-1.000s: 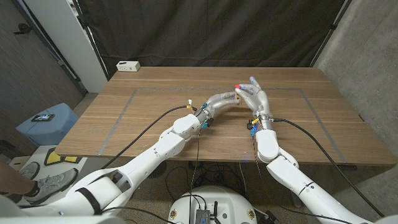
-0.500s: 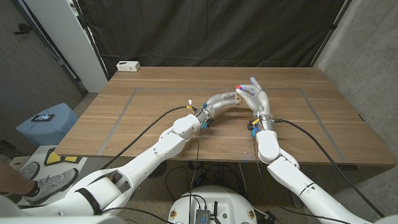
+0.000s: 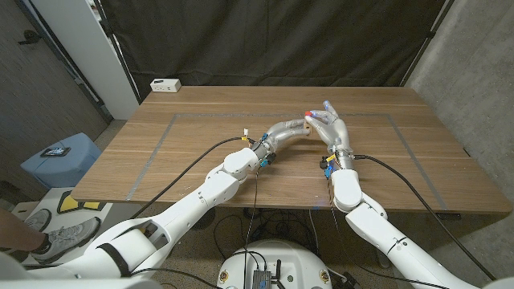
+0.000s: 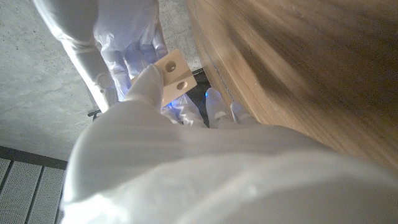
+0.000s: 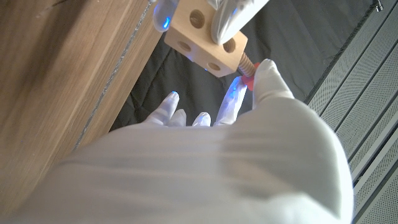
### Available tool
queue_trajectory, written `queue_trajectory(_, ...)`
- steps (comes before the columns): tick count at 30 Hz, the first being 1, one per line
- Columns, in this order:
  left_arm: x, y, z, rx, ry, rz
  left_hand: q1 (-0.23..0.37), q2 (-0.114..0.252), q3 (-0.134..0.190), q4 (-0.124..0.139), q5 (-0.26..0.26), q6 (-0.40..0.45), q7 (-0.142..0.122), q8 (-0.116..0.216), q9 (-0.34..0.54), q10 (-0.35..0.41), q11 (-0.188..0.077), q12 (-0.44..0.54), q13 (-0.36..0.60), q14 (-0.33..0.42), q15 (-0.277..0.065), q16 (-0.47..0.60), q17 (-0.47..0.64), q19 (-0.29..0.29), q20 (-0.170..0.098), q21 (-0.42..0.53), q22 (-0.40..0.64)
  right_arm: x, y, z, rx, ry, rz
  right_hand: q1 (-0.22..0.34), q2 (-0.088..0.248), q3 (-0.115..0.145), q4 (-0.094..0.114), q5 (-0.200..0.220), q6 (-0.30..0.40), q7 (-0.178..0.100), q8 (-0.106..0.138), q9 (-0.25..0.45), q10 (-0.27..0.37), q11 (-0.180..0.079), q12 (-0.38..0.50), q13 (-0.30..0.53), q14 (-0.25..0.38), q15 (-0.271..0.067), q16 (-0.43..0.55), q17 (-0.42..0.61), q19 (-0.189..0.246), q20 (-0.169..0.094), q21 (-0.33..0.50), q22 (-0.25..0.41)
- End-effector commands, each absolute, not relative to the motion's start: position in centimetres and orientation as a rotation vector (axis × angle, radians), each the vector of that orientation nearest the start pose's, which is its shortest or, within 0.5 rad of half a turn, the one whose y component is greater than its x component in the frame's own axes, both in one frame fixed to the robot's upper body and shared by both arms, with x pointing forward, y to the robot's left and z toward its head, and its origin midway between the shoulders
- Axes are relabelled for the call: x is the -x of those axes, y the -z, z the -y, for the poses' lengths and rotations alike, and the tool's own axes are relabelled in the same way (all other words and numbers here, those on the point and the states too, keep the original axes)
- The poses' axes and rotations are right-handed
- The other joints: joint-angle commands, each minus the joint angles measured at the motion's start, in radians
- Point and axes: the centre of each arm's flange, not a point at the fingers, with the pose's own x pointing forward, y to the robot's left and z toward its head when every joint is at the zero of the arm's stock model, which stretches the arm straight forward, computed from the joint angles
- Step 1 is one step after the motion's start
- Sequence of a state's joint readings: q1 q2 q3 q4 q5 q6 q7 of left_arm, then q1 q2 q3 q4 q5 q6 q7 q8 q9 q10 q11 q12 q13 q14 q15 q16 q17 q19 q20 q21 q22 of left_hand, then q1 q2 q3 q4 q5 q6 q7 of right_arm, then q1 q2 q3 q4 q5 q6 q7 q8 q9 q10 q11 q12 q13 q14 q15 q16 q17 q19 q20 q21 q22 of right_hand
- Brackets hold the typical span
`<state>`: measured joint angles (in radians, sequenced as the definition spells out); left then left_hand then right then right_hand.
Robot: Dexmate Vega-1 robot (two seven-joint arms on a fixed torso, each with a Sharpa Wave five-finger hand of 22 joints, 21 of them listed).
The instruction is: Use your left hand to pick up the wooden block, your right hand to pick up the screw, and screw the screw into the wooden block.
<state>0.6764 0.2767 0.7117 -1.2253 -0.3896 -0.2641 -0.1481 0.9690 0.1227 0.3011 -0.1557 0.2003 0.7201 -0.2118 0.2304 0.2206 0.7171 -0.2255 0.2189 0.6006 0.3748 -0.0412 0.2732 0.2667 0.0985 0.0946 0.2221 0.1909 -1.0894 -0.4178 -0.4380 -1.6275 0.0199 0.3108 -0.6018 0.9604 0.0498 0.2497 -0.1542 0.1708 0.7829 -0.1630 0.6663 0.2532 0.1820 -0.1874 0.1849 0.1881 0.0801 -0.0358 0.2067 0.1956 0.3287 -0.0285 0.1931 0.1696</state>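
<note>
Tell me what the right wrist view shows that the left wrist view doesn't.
Right wrist view alone: the screw, wood-coloured threads and a red head, its tip at a hole in the wooden block, pinched by the right hand; several holes across two faces of the block; black curtain behind.

Left wrist view alone: the block's pale face with two holes, the left hand gripping it, grey concrete wall beyond.

Both: the block, fingers of both hands, the wooden table.

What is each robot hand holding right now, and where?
Left robot hand grips the wooden block by its sides; right robot hand pinches the screw at its red head.
</note>
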Motion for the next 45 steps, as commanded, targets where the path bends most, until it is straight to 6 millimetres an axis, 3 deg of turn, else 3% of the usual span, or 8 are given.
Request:
queue_trajectory(1, -64.0, 4.54, -4.18, -0.235, 0.675, 0.573, -0.004, 0.0, 0.006, 0.004, 0.009, 0.012, 0.002, 0.007, 0.002, 0.007, 0.005, 0.005, 0.005, 0.008, -0.102, -0.002, 0.004, -0.006, 0.003, 0.002, 0.003, -56.12, 7.2, 19.82, 0.19, 0.147, 0.813, -0.002, 0.006, 0.0, 0.003, 0.008, 0.014, 0.0, 0.004, 0.001, -0.004, 0.0, 0.006, 0.004, -0.002, -0.066, 0.004, 0.001, -0.001, 0.002, 0.001, 0.003)
queue_trajectory(45, -63.88, 4.84, -3.78, -0.232, 0.688, 0.567, -0.006, 0.0, 0.006, 0.004, 0.009, 0.01, 0.003, 0.006, 0.002, 0.007, 0.005, 0.006, 0.004, 0.008, -0.104, -0.001, 0.005, -0.007, 0.002, 0.002, 0.003, -56.01, 7.55, 20.77, 0.201, 0.149, 0.805, -0.003, 0.009, -0.004, 0.003, 0.007, 0.015, 0.001, 0.01, -0.003, -0.006, -0.004, 0.006, 0.004, -0.004, -0.066, 0.004, 0.001, 0.004, 0.005, 0.003, 0.003)
